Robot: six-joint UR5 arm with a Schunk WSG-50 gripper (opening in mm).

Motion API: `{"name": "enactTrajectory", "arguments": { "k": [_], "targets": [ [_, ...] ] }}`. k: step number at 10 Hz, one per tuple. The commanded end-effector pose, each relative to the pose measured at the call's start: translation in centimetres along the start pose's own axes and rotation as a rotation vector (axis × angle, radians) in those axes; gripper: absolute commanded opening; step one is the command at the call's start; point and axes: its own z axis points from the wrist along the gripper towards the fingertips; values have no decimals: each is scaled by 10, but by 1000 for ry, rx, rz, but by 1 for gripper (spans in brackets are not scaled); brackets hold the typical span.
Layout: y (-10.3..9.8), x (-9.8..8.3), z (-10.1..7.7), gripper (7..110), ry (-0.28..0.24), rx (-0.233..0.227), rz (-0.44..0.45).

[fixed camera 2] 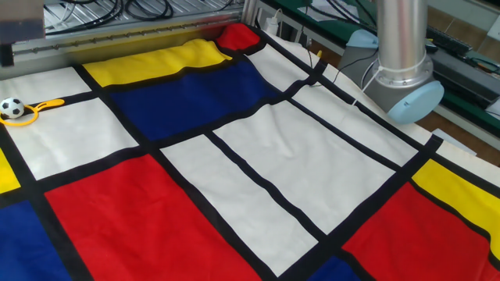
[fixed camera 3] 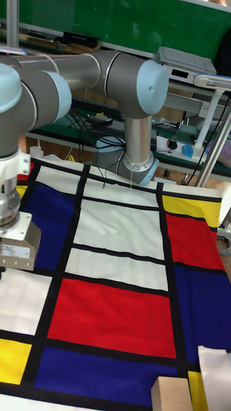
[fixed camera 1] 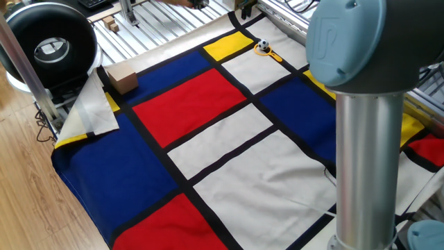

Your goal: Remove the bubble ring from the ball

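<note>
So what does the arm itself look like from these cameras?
The arm is a thick silver-grey metal tube with pale blue rounded caps at its joints. Its base has the same blue collar. A boxy grey wrist unit carries a small label. The fingers are barely visible.

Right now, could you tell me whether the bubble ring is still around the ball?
Yes: the ball sits inside the bubble ring loop, handle pointing away.
</note>
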Motion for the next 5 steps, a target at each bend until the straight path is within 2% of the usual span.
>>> {"name": "enactTrajectory", "arguments": {
  "k": [1,2,3,4,5],
  "targets": [
    [-10,10,-2,7,14,-45,-34],
    [-18,13,3,7,16,-36,-25],
    [-25,13,16,7,-10,-29,-22],
    [-23,4,18,7,-55,-39,-27],
    [-30,8,18,7,-38,-10,-14]
  ]
}}
